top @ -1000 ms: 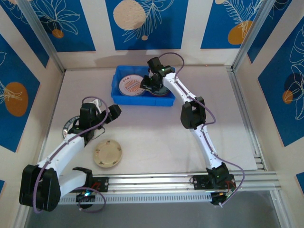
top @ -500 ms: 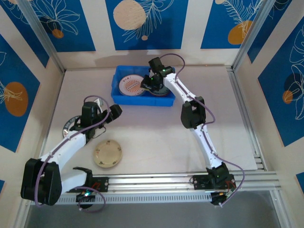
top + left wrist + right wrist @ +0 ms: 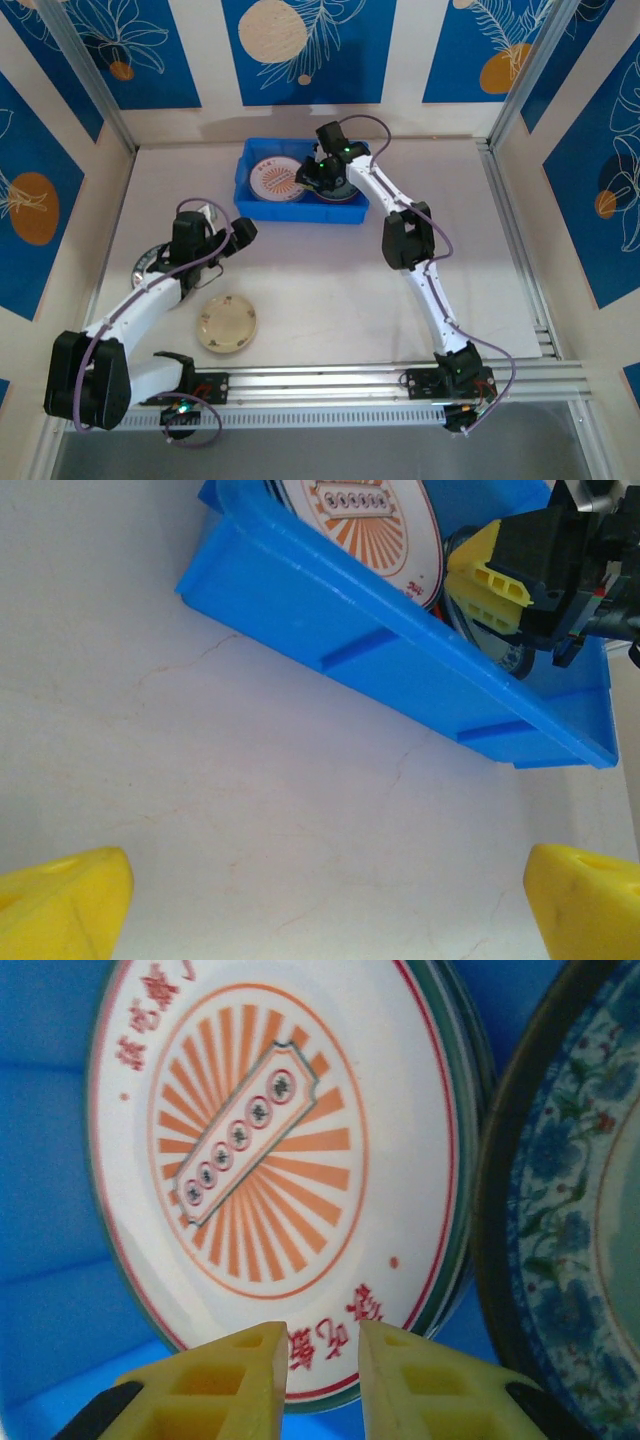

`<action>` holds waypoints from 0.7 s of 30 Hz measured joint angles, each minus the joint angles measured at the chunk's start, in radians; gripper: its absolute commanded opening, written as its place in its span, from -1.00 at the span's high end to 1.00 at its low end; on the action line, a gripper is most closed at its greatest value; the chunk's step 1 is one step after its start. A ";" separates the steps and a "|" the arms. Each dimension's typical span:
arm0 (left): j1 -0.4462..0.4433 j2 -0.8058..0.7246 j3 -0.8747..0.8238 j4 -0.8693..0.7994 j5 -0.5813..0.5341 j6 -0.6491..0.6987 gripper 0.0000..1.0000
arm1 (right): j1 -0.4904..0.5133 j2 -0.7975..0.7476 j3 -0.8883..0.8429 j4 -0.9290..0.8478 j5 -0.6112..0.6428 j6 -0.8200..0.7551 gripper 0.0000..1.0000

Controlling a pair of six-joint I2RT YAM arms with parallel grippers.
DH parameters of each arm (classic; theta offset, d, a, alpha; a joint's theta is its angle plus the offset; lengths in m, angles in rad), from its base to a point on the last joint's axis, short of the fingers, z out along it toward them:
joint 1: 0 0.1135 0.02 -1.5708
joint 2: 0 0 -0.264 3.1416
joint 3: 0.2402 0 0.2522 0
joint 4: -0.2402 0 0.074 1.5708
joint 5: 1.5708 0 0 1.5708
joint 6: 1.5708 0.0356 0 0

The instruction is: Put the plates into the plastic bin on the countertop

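Observation:
The blue plastic bin [image 3: 250,205] stands at the back of the countertop [image 3: 320,280]. In it lie a white plate with orange rays [image 3: 272,178] [image 3: 270,1160] and a dark teal patterned plate [image 3: 345,195] [image 3: 570,1210], side by side. My right gripper [image 3: 322,172] [image 3: 322,1370] hangs low over the orange-rayed plate's right rim, its jaws a narrow gap apart with nothing between them. My left gripper [image 3: 238,233] [image 3: 325,910] hovers wide open over bare countertop just short of the bin [image 3: 400,650]. A cream plate [image 3: 228,323] lies near the front.
Another plate [image 3: 148,263] lies at the left, partly hidden under my left arm. Patterned walls close in the back and both sides. A metal rail [image 3: 330,380] runs along the front edge. Open countertop stretches to the right of the bin.
My right gripper has edged slightly right inside the bin and its jaws have narrowed a little. The left arm has barely shifted.

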 measured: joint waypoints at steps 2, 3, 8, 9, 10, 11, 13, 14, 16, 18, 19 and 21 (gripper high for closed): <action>0.003 -0.002 0.011 -0.004 -0.003 0.010 -0.99 | 0.001 -0.058 -0.059 0.034 -0.008 -0.002 0.44; 0.005 -0.005 0.013 -0.005 -0.004 0.011 -0.99 | 0.002 -0.091 -0.090 0.053 -0.010 -0.005 0.43; 0.030 -0.044 0.015 -0.040 -0.007 0.013 -0.99 | 0.034 -0.307 -0.290 0.175 -0.048 -0.021 0.21; 0.038 -0.058 0.018 -0.051 -0.007 0.013 -0.99 | 0.047 -0.348 -0.331 0.202 -0.061 -0.024 0.13; 0.049 -0.078 0.022 -0.066 -0.007 0.013 -0.99 | 0.063 -0.382 -0.370 0.228 -0.074 -0.025 0.07; 0.061 -0.099 0.030 -0.082 -0.008 0.013 -0.99 | 0.084 -0.418 -0.412 0.257 -0.089 -0.029 0.00; 0.083 -0.141 0.048 -0.117 -0.013 0.013 -0.99 | 0.127 -0.462 -0.476 0.307 -0.117 -0.020 -0.08; 0.098 -0.166 0.062 -0.140 -0.016 0.013 -0.99 | 0.152 -0.476 -0.507 0.333 -0.134 -0.016 -0.09; 0.131 -0.210 0.087 -0.182 -0.023 0.013 -0.99 | 0.194 -0.480 -0.549 0.369 -0.159 0.000 -0.09; 0.168 -0.245 0.107 -0.224 -0.027 0.013 -0.99 | 0.233 -0.478 -0.590 0.396 -0.179 0.019 -0.05; 0.188 -0.261 0.111 -0.245 -0.030 0.013 -0.99 | 0.250 -0.477 -0.612 0.407 -0.189 0.028 -0.04; 0.222 -0.285 0.111 -0.296 -0.034 0.013 -0.99 | 0.276 -0.470 -0.632 0.412 -0.205 0.042 0.00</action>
